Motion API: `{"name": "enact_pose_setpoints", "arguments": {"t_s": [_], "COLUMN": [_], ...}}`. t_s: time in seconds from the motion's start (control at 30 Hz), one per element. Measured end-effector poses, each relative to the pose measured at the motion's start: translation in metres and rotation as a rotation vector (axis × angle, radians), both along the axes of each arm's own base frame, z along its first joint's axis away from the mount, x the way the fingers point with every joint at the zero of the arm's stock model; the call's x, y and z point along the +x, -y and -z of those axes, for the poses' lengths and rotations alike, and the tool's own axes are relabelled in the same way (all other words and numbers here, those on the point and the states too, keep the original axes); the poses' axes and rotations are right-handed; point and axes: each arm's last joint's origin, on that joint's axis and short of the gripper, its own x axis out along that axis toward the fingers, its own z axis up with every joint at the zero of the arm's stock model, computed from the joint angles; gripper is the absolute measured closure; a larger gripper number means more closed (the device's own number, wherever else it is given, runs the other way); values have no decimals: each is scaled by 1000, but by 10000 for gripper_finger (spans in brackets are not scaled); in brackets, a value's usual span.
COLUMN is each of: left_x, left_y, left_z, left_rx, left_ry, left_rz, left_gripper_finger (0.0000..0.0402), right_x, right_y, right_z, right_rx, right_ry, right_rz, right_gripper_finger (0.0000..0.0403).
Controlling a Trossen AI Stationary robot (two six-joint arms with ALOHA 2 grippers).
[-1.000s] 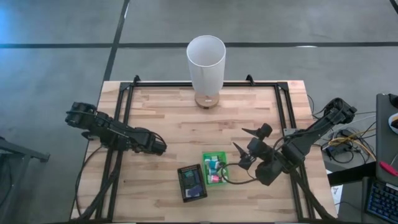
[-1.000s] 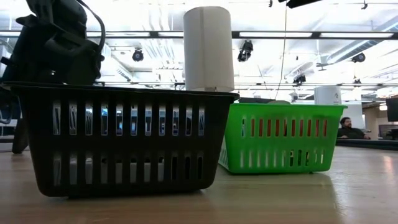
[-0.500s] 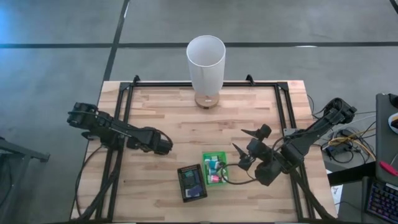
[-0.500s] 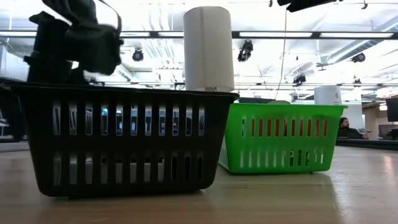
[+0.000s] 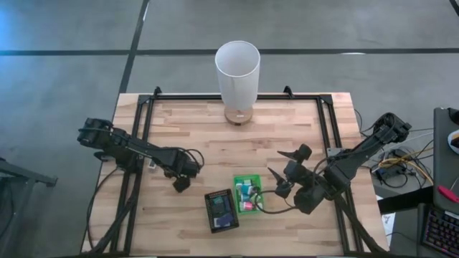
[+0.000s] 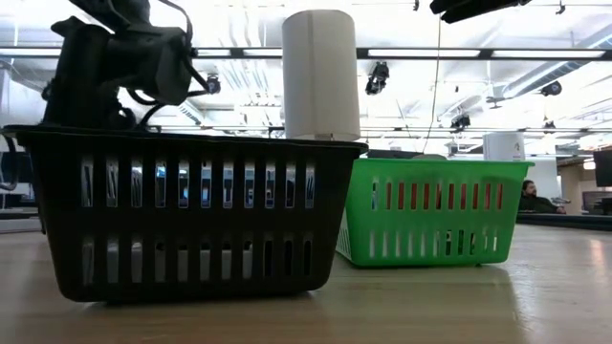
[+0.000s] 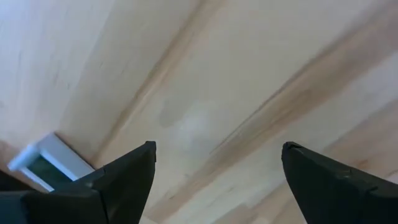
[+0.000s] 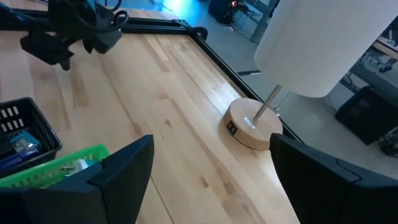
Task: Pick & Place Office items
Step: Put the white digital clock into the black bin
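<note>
**Items gathered in two baskets; one small item still loose on the table boards**

High view: two baskets are seen side by side near the front of the table, a green basket and a black basket. The office items are found mostly inside them: pink, white and teal pieces in the green one, blue pieces in the black one; an exact count cannot be made, as they overlap. One small white item is seen loose on the boards beside the left gripper, so the sorting is judged to be not yet at its end. One white cylinder is counted at the back edge. The left gripper is held over bare wood just left of the black basket; the right gripper is held just right of the green basket.

Low view: the two baskets are shown from the side, black nearer, green behind; one cylinder rises behind them. Their contents are mostly hidden by the slatted walls. One person is seen far off in the room.

Left wrist view: the two fingers are spread wide with nothing between them; bare wood is seen beyond, with a small white item at the lower left.

Right wrist view: the fingers are likewise parted and empty. Corners of both baskets, the cylinder's wooden base and the other arm are shown.
</note>
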Motion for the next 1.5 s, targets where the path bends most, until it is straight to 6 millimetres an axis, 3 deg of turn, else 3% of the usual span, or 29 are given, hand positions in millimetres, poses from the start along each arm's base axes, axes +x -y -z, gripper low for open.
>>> {"name": "enact_pose_setpoints", "arguments": {"t_s": [0.43,0.63,0.7,0.97,1.17,1.5], "left_x": [-4,-2,-2,-4,-23,-23], "left_y": [-2,-3,-3,-1,-6,-17], "left_z": [-1,-1,-1,-2,-7,-10], "left_rx": [-49,33,29,-43,-104,-102], "left_ry": [-48,-25,-27,-62,-284,-308], "left_rz": [355,205,225,586,789,783], "left_gripper_finger": [57,57,57,57,58,58], "right_x": [0,0,0,0,0,4], "right_y": [1,1,1,1,1,12], "right_z": [0,0,0,0,0,9], "right_rx": [-6,-18,-33,-60,-60,-74], "right_ry": [-4,-1,-13,-35,-36,-59], "right_rz": [3,7,-1,-14,-14,29], "right_gripper_finger": [90,90,90,90,90,90]}}
